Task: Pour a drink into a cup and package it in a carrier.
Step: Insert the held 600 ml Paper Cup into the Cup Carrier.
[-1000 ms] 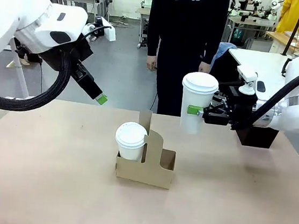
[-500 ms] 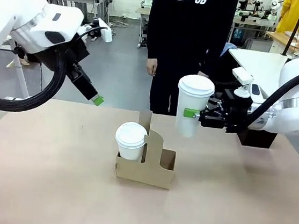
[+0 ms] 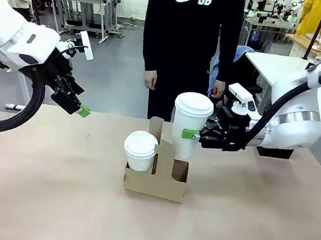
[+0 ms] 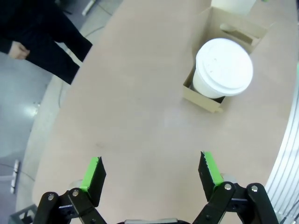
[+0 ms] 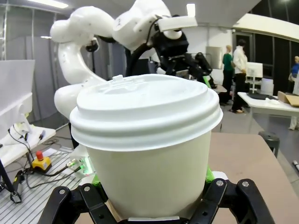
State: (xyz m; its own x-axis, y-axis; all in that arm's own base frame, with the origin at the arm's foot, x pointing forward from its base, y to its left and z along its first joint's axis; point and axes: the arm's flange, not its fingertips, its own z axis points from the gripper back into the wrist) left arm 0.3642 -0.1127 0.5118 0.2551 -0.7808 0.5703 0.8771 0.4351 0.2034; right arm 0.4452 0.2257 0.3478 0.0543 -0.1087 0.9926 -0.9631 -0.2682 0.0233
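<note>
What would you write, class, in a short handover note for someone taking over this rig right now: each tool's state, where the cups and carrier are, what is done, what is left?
Right tool: shut on the second lidded cup, holding it upright in the air just above the carrier's free right-hand side.
Left tool: open, empty, raised over the table's left part, away from the carrier.
Carrier: mid-table, with the first lidded cup seated in its left hole.
Done: one cup packed, the second lidded and lifted.
Left: lower the held cup into the free hole, release, draw the arm back.
</note>
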